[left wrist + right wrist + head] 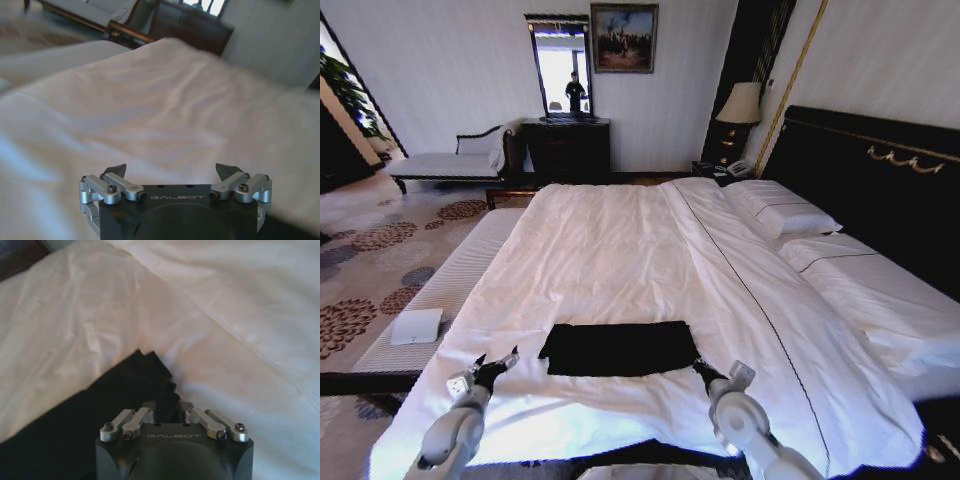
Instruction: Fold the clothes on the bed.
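Note:
The clothes are one black T-shirt, lying as a flat rectangle on the white duvet near the front edge of the bed. My right gripper sits at the shirt's right front corner. In the right wrist view this gripper is opening at the T-shirt's edge, with the cloth bunched up at the fingers. My left gripper hovers a little to the left of the shirt, apart from it. The left wrist view shows this gripper open above bare duvet.
Pillows and a tall black headboard are on the right. A pale bench with a white folded item runs along the bed's left side. A chaise, a dark dresser and a lamp stand by the far wall.

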### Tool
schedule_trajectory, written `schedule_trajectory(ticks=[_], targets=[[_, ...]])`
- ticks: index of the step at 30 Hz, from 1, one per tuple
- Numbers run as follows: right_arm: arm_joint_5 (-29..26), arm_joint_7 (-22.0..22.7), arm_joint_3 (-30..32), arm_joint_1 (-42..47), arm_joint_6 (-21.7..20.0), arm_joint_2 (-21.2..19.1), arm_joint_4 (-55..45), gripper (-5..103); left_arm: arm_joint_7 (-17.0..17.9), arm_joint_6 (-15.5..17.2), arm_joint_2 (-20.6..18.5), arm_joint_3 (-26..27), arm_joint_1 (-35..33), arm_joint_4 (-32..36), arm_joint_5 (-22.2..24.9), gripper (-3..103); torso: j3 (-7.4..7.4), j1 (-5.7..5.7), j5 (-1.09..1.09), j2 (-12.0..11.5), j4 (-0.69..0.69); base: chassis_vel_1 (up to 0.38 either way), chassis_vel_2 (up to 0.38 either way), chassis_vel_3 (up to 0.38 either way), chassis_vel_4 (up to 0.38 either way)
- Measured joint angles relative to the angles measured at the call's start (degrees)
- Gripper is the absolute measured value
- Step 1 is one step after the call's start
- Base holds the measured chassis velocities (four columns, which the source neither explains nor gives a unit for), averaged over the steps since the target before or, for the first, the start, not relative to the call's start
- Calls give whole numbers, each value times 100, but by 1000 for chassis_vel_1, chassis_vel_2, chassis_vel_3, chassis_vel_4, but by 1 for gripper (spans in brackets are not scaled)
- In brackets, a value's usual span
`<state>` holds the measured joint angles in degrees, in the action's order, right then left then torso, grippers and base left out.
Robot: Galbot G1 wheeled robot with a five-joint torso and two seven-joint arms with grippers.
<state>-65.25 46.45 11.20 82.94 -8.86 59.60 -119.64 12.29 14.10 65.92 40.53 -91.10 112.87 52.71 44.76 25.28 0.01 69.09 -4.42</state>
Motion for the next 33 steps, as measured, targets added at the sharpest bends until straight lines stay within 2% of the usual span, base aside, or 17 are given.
schedule_trajectory(ticks=[1,2,3,4,5,6,7,10,11,14,15,19,24,27,28,29,33], targets=[[13,-7,21,23,22,11,-51,32,53,3,128,-53,-34,316,442,100,0,0,0,0,0,0,0,0,0],[16,-9,41,39,35,17,-82,32,76,18,264,-114,-69,609,770,100,0,0,-1,0,0,0,0,0,0],[15,-9,49,47,39,19,-89,37,76,29,337,-150,-85,753,902,100,0,0,-1,0,1,0,0,0,0],[15,-9,49,47,39,19,-89,37,76,29,337,-150,-85,753,902,100,0,0,-1,0,1,0,0,0,0],[16,-8,71,62,51,24,-99,43,77,68,527,-256,-112,1092,1128,100,0,0,1,0,0,0,0,0,0],[16,-8,77,67,54,24,-98,43,94,99,627,-321,-111,1209,1154,100,0,0,2,0,0,0,0,0,0],[15,-5,78,69,56,26,-69,48,192,179,781,-432,-80,1254,1079,100,0,-1,2,0,0,0,0,0,0],[31,19,47,66,57,38,-7,65,573,347,1033,-521,53,921,1001,100,0,0,-1,0,0,0,0,0,0],[31,19,47,66,57,38,-7,65,573,347,1033,-521,53,921,1001,100,0,0,-1,0,0,0,0,0,0],[63,45,15,56,50,65,19,77,893,568,1256,-498,115,579,1388,100,0,1,-1,0,1,0,0,0,0],[63,45,15,56,50,65,19,77,893,568,1256,-498,115,579,1388,100,0,1,-1,0,1,0,0,0,0],[111,52,-7,41,46,73,85,97,1068,738,1428,-559,160,149,1438,100,0,0,-1,0,0,0,0,0,0],[145,53,-28,22,44,107,127,100,1067,724,1592,-569,246,-5,1570,103,0,0,-1,0,1,0,0,0,0],[164,55,-35,21,43,129,150,100,1044,675,1676,-556,294,-42,1633,100,0,0,0,0,0,0,0,0,0],[179,56,-36,25,43,133,163,100,1039,662,1687,-549,306,-59,1642,95,0,0,0,0,0,0,0,0,0],[179,56,-36,25,43,133,163,100,1039,662,1687,-549,306,-59,1642,95,0,0,0,0,0,0,0,0,0],[206,60,-38,31,43,131,210,100,1023,624,1710,-530,343,-151,1637,74,0,0,-1,0,1,0,0,0,0]])
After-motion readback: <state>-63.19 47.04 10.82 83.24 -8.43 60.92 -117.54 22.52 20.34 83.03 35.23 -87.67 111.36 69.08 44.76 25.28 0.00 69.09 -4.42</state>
